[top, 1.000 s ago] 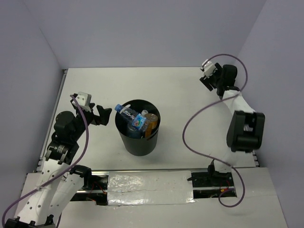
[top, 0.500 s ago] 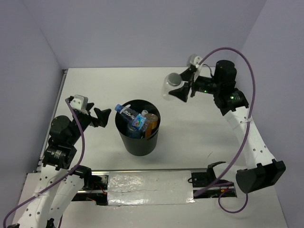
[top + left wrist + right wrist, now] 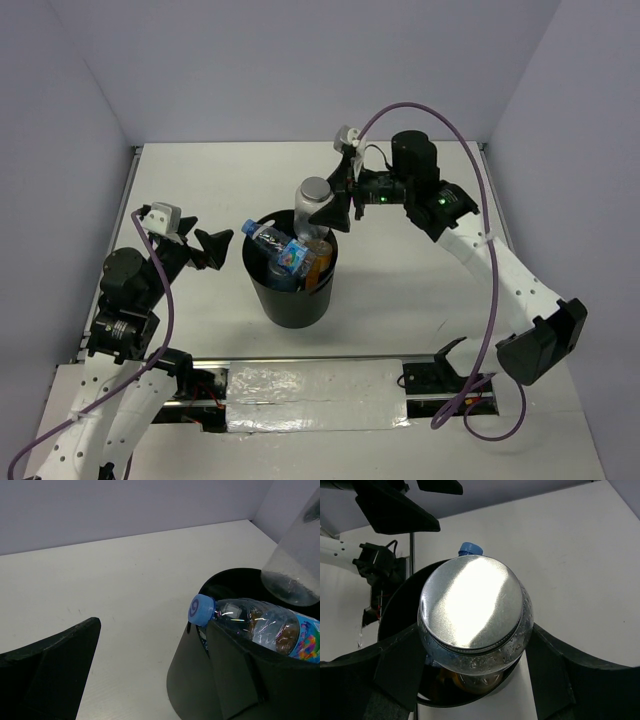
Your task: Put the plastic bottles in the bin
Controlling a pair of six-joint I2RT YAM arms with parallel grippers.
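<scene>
The black bin (image 3: 290, 295) stands mid-table and holds several bottles, among them a clear one with a blue cap (image 3: 268, 238) and a blue label (image 3: 292, 257), and an orange one (image 3: 316, 255). My right gripper (image 3: 326, 207) is shut on a plain clear bottle with a silver cap (image 3: 313, 205) and holds it over the bin's far rim. In the right wrist view the bottle (image 3: 475, 620) fills the space between the fingers above the bin (image 3: 400, 605). My left gripper (image 3: 208, 246) is open and empty just left of the bin; its wrist view shows the bin (image 3: 200, 680) and the blue-capped bottle (image 3: 250, 625).
White table (image 3: 420, 270) with walls on three sides. A taped strip (image 3: 315, 395) runs along the near edge between the arm bases. The right arm's purple cable (image 3: 480, 200) arcs over the table's right half.
My right gripper has swung left from the far right corner with the clear bottle, and now holds it over the bin. The left arm has shifted only slightly.
</scene>
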